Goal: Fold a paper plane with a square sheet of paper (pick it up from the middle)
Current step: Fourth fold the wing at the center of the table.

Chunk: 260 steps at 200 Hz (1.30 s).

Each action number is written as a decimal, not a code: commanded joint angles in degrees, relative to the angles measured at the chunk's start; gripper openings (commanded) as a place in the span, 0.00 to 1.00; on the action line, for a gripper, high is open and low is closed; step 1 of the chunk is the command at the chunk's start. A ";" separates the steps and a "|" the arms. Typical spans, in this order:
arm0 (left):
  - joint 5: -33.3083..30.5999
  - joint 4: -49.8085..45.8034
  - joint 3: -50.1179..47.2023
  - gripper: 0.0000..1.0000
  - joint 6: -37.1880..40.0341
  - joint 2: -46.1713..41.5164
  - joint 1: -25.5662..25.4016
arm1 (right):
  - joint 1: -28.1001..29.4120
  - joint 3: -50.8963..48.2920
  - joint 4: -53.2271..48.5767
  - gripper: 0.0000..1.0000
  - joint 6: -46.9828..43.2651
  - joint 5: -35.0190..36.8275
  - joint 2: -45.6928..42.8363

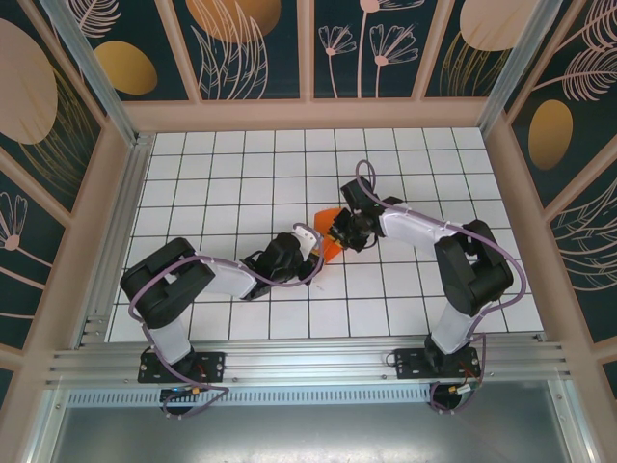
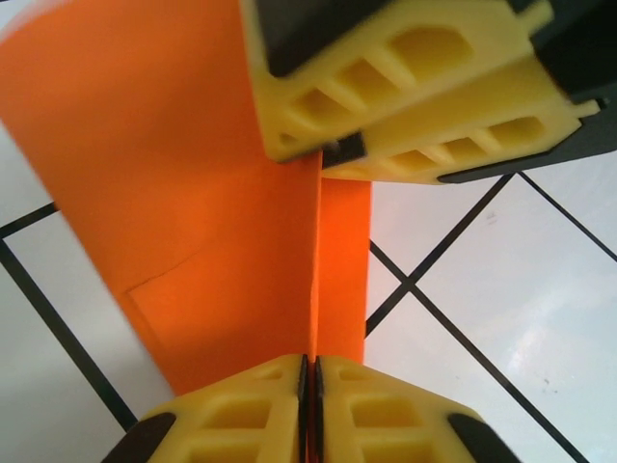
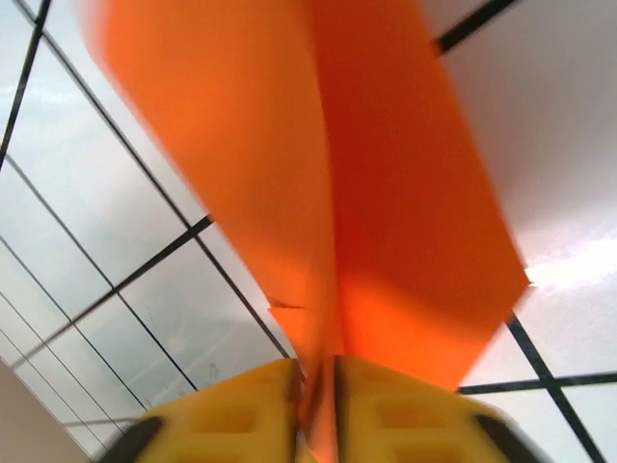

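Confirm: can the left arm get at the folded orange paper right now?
Likely yes: the left jaws are closed on the folded orange paper at the crease. The right jaws sit on the crease too, close beside the left ones.

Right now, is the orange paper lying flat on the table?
No, the orange paper is folded, and its crease is pinched in the left gripper, not spread flat on the table.
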 commanded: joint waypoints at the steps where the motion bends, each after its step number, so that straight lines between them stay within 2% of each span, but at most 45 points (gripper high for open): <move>1: -1.08 1.87 -1.06 0.08 -0.22 0.76 -0.28 | -0.36 -0.46 4.04 0.31 -3.05 -2.89 -0.90; 20: -0.88 2.76 -1.64 0.05 -1.04 0.98 -0.26 | -2.59 -2.66 9.65 0.40 -7.14 -5.58 -1.92; 61: -0.82 3.21 -2.03 0.03 -1.38 1.16 -0.29 | -4.66 -2.75 7.06 0.38 -11.80 -5.41 -1.92; 124: -1.05 2.84 -1.80 0.03 -1.23 1.37 -0.24 | -4.84 -1.80 4.07 0.26 -10.06 -10.16 0.13; 181: -0.68 2.58 -1.42 0.05 -1.44 1.11 -0.29 | -4.72 -0.39 -0.05 0.06 -10.54 -8.49 1.13; 207: 0.21 2.44 -1.07 0.09 -2.12 -0.50 -0.18 | -4.76 0.22 -1.89 0.00 -11.49 -6.90 1.18; 221: 0.71 1.46 -0.38 0.19 -2.71 -1.28 -0.07 | -4.66 0.73 -2.83 0.00 -12.01 -6.33 1.06; 235: 1.93 1.23 -0.10 0.24 -3.67 -2.25 0.30 | -4.59 1.43 -4.01 0.00 -12.58 -5.38 0.93; 260: 6.08 3.09 -0.98 0.38 -8.63 -5.29 3.29 | -4.35 2.34 -6.74 0.00 -14.30 -4.36 0.85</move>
